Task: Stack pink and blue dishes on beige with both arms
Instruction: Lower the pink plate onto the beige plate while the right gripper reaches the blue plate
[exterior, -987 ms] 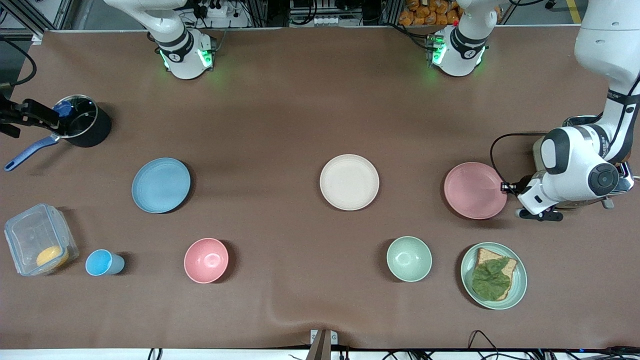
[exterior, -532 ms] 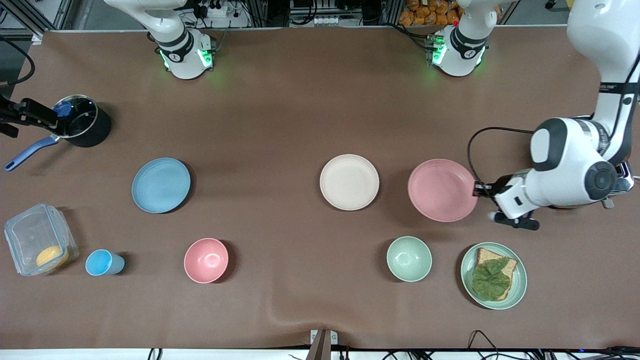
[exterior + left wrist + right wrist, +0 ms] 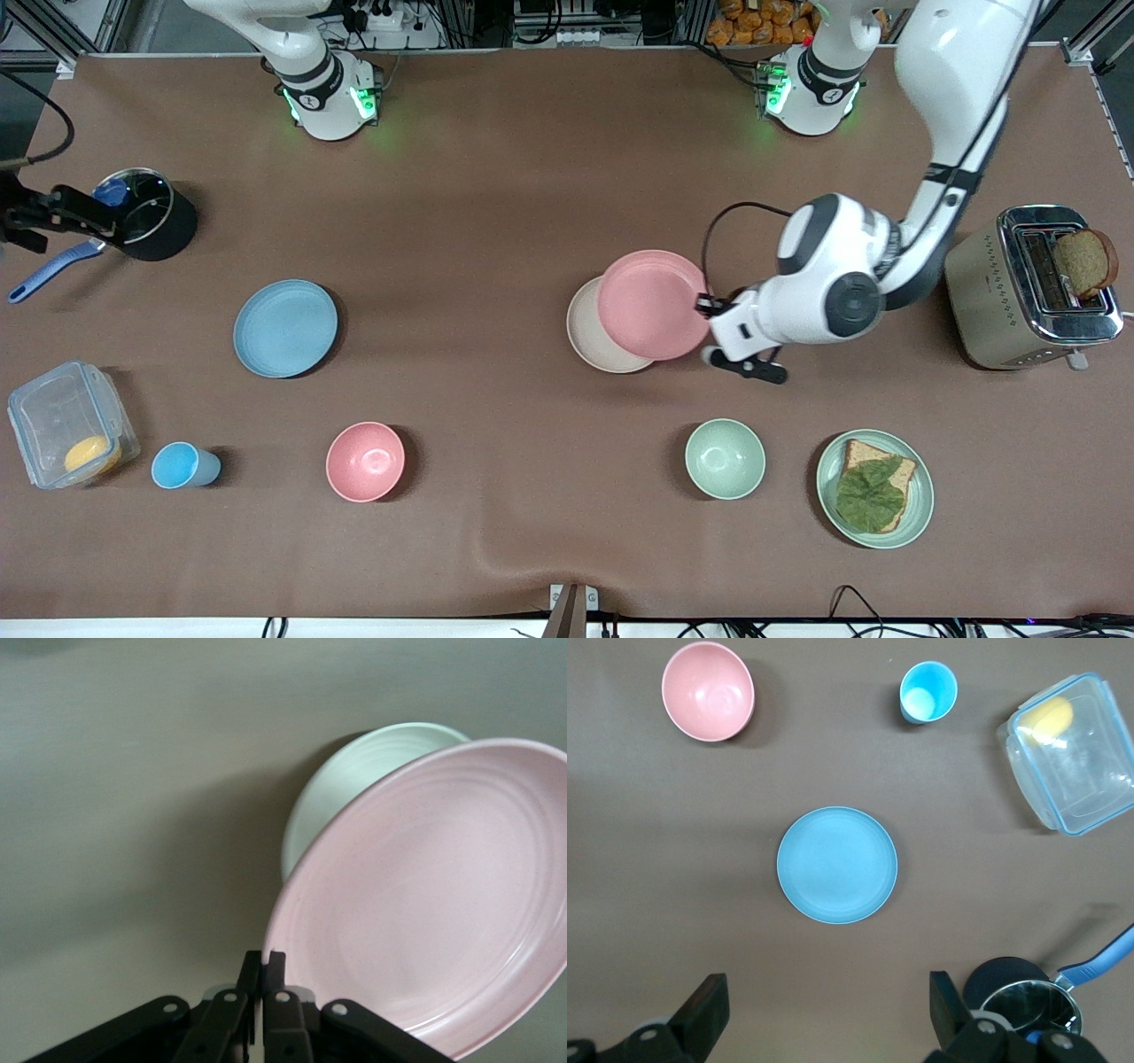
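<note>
My left gripper [image 3: 706, 307] is shut on the rim of the pale pink plate [image 3: 651, 304] and holds it tilted in the air. The plate hangs over most of the cream-beige plate [image 3: 586, 344], offset toward the left arm's end. In the left wrist view the closed gripper [image 3: 273, 961] pinches the pink plate's [image 3: 425, 904] edge, and the beige plate [image 3: 354, 780] shows under it. The light blue plate [image 3: 285, 328] lies flat toward the right arm's end. My right gripper [image 3: 828, 992] hovers open and empty, high over the table beside the blue plate [image 3: 837, 865].
A black pot [image 3: 146, 226] with a blue handle and a clear lidded box [image 3: 71, 424] sit at the right arm's end. Nearer the camera are a blue cup [image 3: 182, 465], a pink bowl [image 3: 365, 461], a green bowl [image 3: 725, 458] and a green plate [image 3: 923, 492] with bread. A toaster [image 3: 1019, 292] stands at the left arm's end.
The left arm has lifted the pink plate off the table and carried it from near the toaster to above the beige plate. The right gripper has barely moved.
</note>
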Controlling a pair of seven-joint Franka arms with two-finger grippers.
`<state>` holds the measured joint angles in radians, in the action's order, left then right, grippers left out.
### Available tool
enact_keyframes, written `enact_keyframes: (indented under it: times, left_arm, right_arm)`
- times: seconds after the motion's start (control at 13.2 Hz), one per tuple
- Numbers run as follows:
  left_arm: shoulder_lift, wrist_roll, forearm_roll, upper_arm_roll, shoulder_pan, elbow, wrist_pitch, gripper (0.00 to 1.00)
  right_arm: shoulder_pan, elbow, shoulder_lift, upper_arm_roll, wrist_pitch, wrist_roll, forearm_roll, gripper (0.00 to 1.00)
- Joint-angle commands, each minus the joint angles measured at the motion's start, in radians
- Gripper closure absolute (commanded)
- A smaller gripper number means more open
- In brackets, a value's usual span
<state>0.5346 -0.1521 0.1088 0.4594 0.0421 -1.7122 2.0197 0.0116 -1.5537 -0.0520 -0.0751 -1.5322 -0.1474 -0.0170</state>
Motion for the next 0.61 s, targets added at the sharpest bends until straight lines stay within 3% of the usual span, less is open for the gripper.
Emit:
enact_keyframes:
  times: [0.0, 0.23, 0.53]
  left_arm:
    - [0.094, -0.007, 0.012, -0.010, 0.016, 0.048, 0.060, 1.00]
    - [0.160, -0.006, -0.007, -0.011, 0.033, 0.086, 0.100, 1.00]
    - [0.182, -0.027, -0.057, -0.013, 0.051, 0.089, 0.102, 1.00]
  right_arm:
    - [0.001, 0.015, -0.058, 0.000, 0.001, -0.004, -0.008, 0.00]
    - [0.037, 0.006, -0.161, -0.002, -0.025, -0.003, -0.015, 0.00]
    - [0.063, -0.103, -0.230, -0.002, -0.135, -0.003, -0.017, 0.00]
